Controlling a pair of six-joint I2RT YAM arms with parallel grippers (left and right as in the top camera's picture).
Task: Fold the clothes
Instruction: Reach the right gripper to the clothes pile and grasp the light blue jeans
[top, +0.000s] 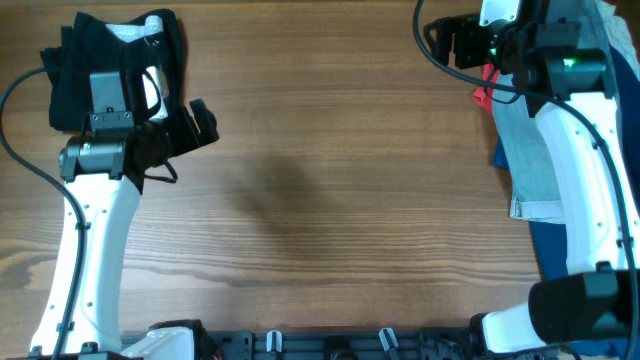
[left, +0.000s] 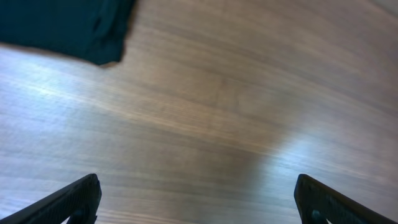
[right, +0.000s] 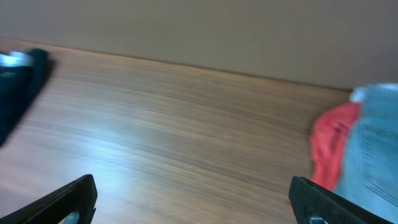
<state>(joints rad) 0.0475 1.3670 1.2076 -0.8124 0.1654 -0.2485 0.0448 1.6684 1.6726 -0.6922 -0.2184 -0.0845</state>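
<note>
Left claw (left: 199, 208) up close, fingers spread wide over bare desk (top: 330, 200), gripping nothing. Right claw (right: 196, 208) is spread too and empty, near the red garment (right: 329, 146). Denim shorts (top: 535, 165) lie at the desk's right edge, partly under the right arm. Black clothes (top: 70, 70) sit at the far-left corner, possibly folded.
</note>
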